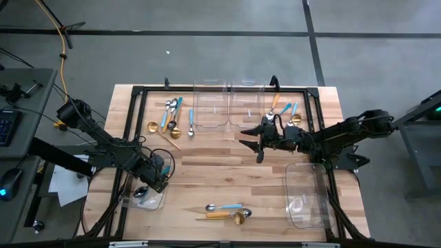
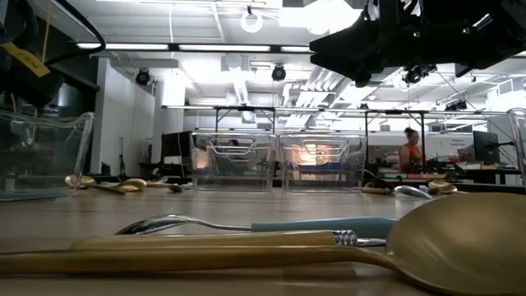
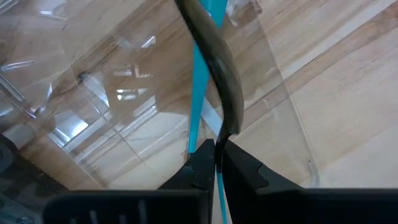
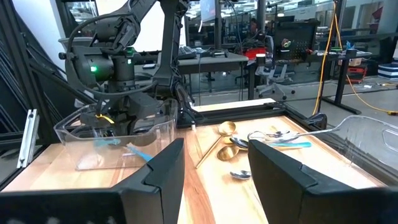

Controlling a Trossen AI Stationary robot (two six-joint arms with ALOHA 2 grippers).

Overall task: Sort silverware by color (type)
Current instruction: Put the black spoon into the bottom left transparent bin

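My left gripper (image 1: 157, 179) points down over a clear bin (image 1: 153, 201) at the table's near left and is shut on a dark-headed spoon (image 3: 219, 68) with a blue handle. Another blue handle (image 3: 198, 106) seems to lie in the bin below. Loose silverware lies in three groups: far left (image 1: 172, 118), far right (image 1: 286, 114) and near the front edge (image 1: 226, 211). My right gripper (image 1: 256, 143) hovers open and level over the table's middle right, pointing toward the left side, with nothing between its fingers (image 4: 165, 171). My left gripper pinches the spoon's thin blue handle (image 3: 219, 186) between its two fingers, coming from above and pointing down. The dark head and neck (image 3: 227, 118) stick up and out to the side of the fingertips over the bin. Whether the handle touches the bin floor cannot be told.
Two clear bins (image 1: 210, 105) (image 1: 247, 103) stand side by side at the far edge, and another (image 1: 306, 196) sits at the near right. A black frame (image 1: 138, 93) runs round the table. Bare wood lies between the arms in the middle.
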